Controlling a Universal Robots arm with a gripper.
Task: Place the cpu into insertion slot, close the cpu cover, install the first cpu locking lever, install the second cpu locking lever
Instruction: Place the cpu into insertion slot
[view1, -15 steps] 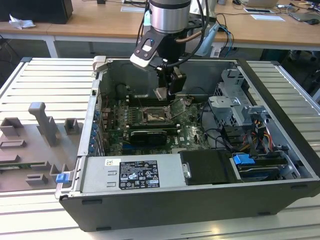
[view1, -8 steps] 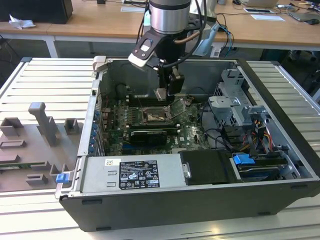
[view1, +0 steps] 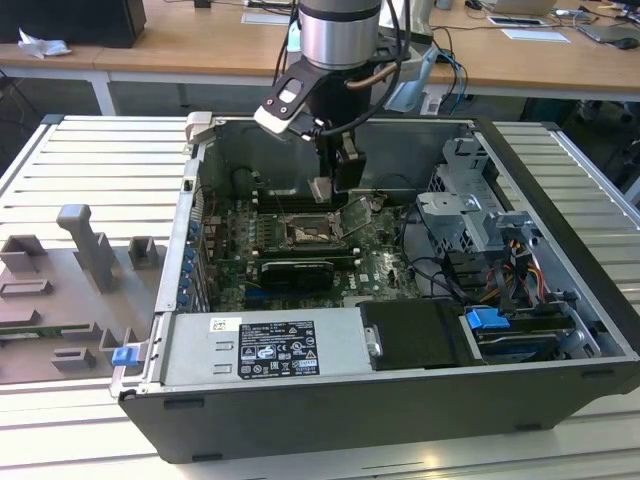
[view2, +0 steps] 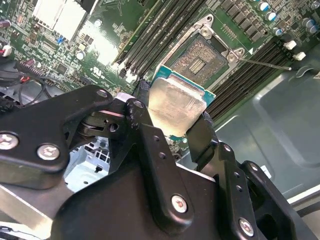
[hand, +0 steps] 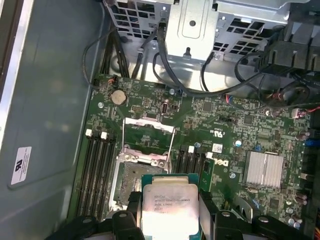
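Note:
My gripper hangs inside the open computer case, shut on the cpu. In both wrist views the cpu is a pale silver square on a green carrier, pinched edge to edge between two black fingers. It hovers a little above the board, just off to one side of the insertion slot, whose dark contact field is bare. The cpu cover stands raised open at the slot's edge. A thin locking lever sticks out loose beside the slot.
Memory slots flank the socket. A black graphics card, the power supply and a drive cage with cables fill the case. A finned heat sink sits nearby. Grey fixtures stand on the table at the exterior view's left.

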